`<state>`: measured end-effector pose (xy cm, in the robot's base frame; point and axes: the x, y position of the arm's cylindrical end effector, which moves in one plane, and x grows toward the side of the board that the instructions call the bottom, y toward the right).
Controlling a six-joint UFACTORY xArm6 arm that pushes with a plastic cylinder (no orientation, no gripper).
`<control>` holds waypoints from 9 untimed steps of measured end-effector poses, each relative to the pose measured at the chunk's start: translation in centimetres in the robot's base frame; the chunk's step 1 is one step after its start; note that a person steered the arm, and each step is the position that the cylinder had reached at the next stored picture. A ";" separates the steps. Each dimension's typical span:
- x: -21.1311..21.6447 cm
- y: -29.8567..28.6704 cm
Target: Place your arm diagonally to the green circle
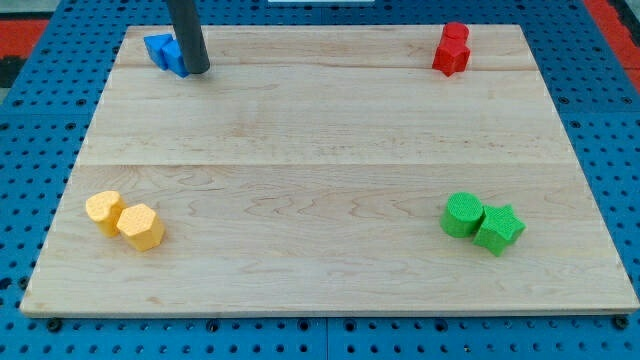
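Note:
The green circle (462,215) lies at the view's lower right on the wooden board (320,150), touching a green star (499,229) on its right. My tip (197,70) is at the view's top left, just right of two blue blocks (165,50) and touching or nearly touching them. The tip is far from the green circle, diagonally up and to the left of it.
Two red blocks (452,48) sit together at the view's top right. A yellow heart (104,211) and a yellow hexagon (141,227) sit together at the view's lower left. A blue pegboard (40,150) surrounds the board.

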<state>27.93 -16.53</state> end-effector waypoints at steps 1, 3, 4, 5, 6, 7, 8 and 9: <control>0.0 0.0; 0.2 0.2; 1.6 2.7; 2.8 3.3; 2.8 4.4; 2.8 5.7; 2.8 6.7; 2.8 7.8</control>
<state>30.71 -8.75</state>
